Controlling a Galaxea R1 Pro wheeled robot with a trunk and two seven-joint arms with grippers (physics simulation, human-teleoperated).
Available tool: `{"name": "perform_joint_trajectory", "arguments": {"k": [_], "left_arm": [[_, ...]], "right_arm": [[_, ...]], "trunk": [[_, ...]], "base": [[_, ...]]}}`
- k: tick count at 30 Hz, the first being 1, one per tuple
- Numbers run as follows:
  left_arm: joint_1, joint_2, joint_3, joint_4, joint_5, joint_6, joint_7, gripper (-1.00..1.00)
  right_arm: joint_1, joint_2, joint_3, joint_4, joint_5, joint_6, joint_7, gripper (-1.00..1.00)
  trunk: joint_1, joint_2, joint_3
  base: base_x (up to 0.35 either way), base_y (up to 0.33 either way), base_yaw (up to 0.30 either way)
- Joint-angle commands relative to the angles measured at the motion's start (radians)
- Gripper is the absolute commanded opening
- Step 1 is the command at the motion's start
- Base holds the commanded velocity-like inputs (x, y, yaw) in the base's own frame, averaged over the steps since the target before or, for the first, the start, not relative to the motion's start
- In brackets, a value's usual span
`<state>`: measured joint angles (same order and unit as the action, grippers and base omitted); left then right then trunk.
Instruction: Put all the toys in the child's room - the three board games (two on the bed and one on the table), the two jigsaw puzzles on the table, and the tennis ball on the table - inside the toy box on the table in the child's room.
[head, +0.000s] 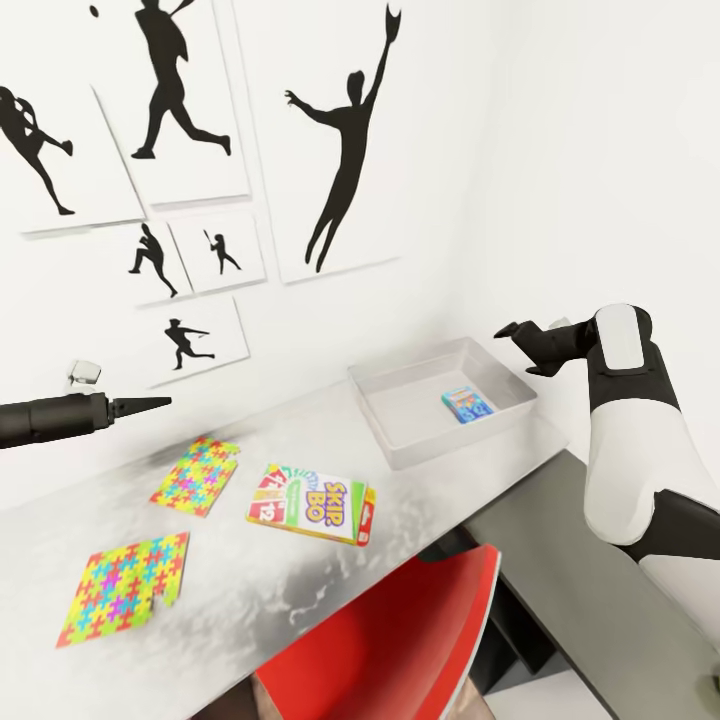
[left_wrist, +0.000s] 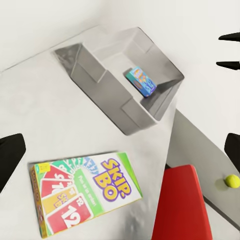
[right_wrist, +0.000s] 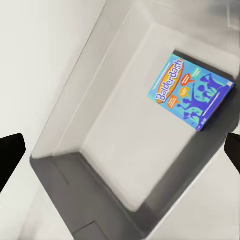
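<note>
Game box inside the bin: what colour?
Bright blue with an orange banner, lying in the grey bin; clearest in the right wrist view.

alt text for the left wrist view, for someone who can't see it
A Skip-Bo box lies flat on the white table, apart from the grey toy box beyond it, which holds a small blue game box. A red chair and a tennis ball sit nearby.

A child's room in a home: above the white table hang sports silhouette pictures, on it lie jigsaw puzzles and a Skip-Bo game, and a red chair is tucked beneath.
</note>
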<state>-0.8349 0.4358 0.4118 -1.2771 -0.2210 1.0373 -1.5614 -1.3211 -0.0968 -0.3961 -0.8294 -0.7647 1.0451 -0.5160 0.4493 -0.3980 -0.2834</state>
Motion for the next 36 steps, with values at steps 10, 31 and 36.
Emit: {"name": "perform_joint_trajectory", "arguments": {"k": [10, 31, 36], "left_arm": [[-0.001, 0.000, 0.002, -0.002, -0.010, 0.010, -0.009, 1.00], [-0.001, -0.001, 0.002, -0.012, -0.008, 0.010, -0.009, 1.00], [-0.001, -0.002, 0.001, -0.016, -0.010, 0.009, -0.009, 1.00]], "right_arm": [[-0.001, 0.000, -0.001, 0.000, -0.010, 0.002, -0.010, 1.00], [-0.001, -0.001, -0.001, 0.000, -0.010, 0.002, -0.011, 1.00], [-0.001, -0.001, -0.001, 0.001, -0.010, 0.002, -0.012, 1.00]], "trunk": [[0.001, -0.002, -0.001], [0.001, -0.002, -0.001], [0.001, -0.002, -0.001]], "base": [[0.033, 0.020, 0.000], [0.046, 0.001, 0.000], [0.001, 0.000, 0.000]]}}
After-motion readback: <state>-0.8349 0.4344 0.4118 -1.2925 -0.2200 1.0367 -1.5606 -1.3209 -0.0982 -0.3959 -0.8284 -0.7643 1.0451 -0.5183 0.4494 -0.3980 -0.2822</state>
